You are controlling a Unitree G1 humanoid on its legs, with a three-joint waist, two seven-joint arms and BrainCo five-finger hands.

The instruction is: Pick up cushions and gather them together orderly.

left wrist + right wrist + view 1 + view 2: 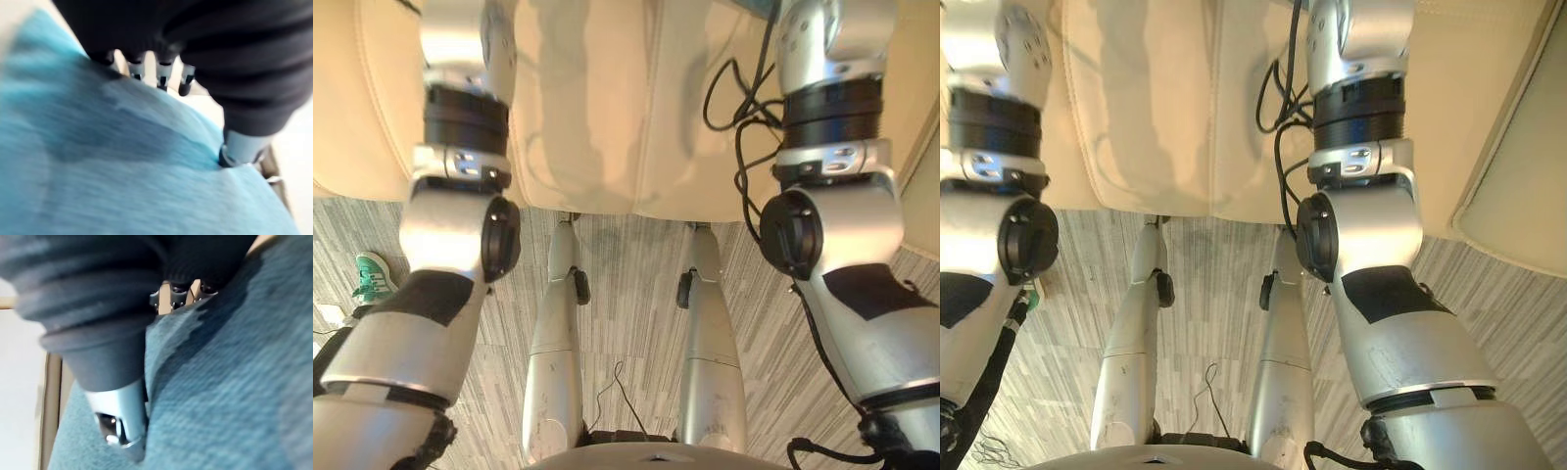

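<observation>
Over the sofa [607, 98]: left hand [242, 144] and right hand [120, 406] hold one blue cushion [234, 382] between them. Pickup looks done, grouping not yet.

Left arm [450, 245], right arm [832, 225] — silver-grey shells, black ribbed collars above silver clamp rings with small screws, round black joint caps, dark patches on forearms. Left hand [234, 73], right hand [98, 308] — dark ribbed covers, soft folds, matte finish.
</observation>
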